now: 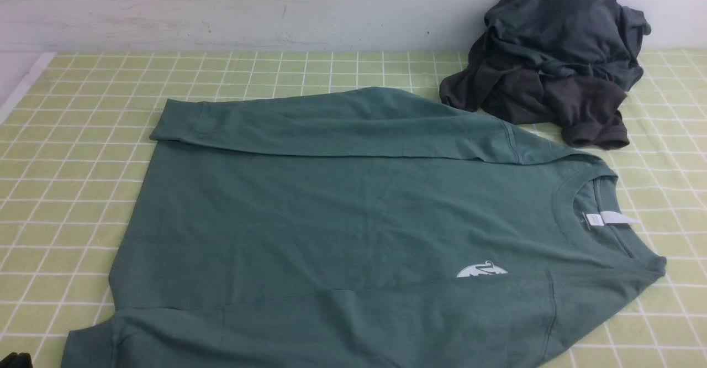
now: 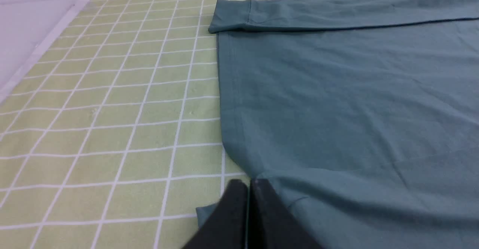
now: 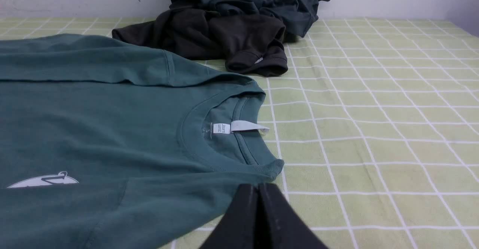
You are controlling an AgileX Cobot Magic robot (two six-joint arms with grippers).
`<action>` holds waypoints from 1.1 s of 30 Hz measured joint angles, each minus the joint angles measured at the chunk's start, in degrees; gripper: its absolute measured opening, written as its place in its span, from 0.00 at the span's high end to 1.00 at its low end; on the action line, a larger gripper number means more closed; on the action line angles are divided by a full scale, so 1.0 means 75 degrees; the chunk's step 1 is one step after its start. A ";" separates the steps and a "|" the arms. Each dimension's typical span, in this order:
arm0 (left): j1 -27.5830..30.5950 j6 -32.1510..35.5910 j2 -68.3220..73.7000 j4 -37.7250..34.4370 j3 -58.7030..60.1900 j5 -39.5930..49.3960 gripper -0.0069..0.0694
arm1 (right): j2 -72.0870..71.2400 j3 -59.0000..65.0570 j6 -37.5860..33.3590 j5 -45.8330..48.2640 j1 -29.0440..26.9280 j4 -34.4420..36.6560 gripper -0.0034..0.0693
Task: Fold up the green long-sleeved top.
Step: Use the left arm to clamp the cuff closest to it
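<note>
Front view: green long-sleeved top (image 1: 353,219) lies flat; left claw (image 2: 247,182) and right claw (image 3: 258,186), tips together in the air short of it, could rumple it.

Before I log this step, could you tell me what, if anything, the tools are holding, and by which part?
Nothing, it seems: left tool and right tool are shut, in the air, away from the top.
</note>
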 joint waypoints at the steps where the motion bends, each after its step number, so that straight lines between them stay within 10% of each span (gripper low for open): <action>1: 0.0000 0.0000 0.0000 0.0000 0.0000 0.0000 0.91 | 0.0000 0.0000 0.0000 0.0000 0.0000 0.0000 0.97; 26: 0.0000 0.0123 0.0000 0.0263 0.0022 -0.0193 0.91 | 0.0000 0.0000 0.0000 -0.0079 0.0000 -0.0289 0.97; 33: 0.0000 -0.0245 0.0000 0.0290 0.0100 -0.2258 0.91 | 0.0000 0.0042 0.0068 -0.2594 0.0000 -0.0424 0.97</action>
